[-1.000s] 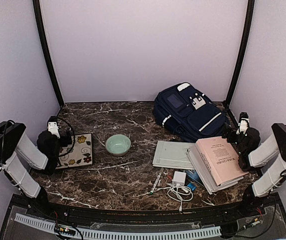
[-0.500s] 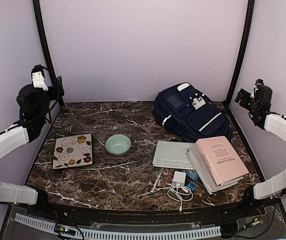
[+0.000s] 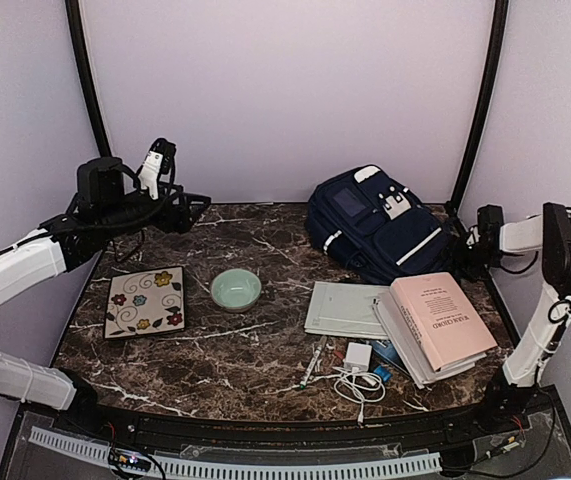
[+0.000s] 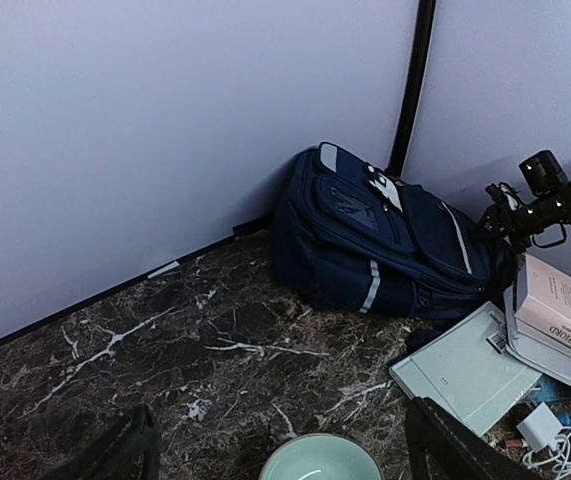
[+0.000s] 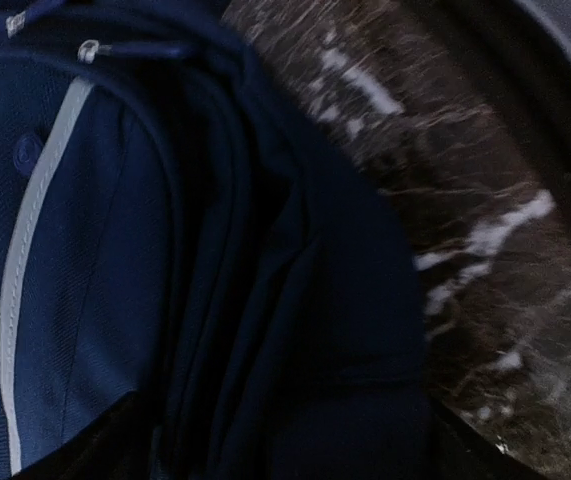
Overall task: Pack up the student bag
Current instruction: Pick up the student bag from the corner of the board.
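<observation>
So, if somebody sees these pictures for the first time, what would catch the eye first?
Most likely the navy student bag, lying at the back right of the dark marble table. Next comes the thick pink book on top of a stack near the right edge. After that, the pale green bowl near the middle, with a flowered plate to its left.

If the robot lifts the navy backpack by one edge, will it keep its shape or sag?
The student bag will probably sag: its fabric shows soft folds in the right wrist view. It lies slumped, so it seems lightly filled. Pushed, it may crumple, not roll.
</observation>
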Tool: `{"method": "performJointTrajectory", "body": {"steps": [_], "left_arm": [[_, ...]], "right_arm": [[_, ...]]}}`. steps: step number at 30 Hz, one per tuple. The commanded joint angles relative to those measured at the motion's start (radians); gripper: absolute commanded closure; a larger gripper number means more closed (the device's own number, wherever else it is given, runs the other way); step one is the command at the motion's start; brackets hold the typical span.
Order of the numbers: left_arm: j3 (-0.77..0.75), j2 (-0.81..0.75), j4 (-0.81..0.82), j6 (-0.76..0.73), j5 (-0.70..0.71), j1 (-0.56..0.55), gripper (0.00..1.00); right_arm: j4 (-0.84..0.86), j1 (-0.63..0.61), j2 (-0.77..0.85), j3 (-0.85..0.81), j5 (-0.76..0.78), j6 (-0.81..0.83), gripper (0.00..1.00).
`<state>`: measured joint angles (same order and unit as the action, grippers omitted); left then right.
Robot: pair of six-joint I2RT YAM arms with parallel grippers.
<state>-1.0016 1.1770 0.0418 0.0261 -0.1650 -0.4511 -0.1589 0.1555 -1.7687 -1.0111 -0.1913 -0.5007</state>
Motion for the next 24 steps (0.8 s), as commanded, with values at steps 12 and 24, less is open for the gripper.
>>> {"method": "performJointTrajectory", "body": {"steps": [12,24], "left_arm": [[0.126,-0.019,0.100,-0.079,-0.080,-0.013,0.13],[0.143,-0.030,0.127,-0.070,-0.113,-0.014,0.12]], "right_arm": [[-0.047,-0.085,0.002,-0.443,-0.268,-0.046,1.00],[-0.236,-0.423,0.031,-1.085,-0.289,0.194,1.00]]}}
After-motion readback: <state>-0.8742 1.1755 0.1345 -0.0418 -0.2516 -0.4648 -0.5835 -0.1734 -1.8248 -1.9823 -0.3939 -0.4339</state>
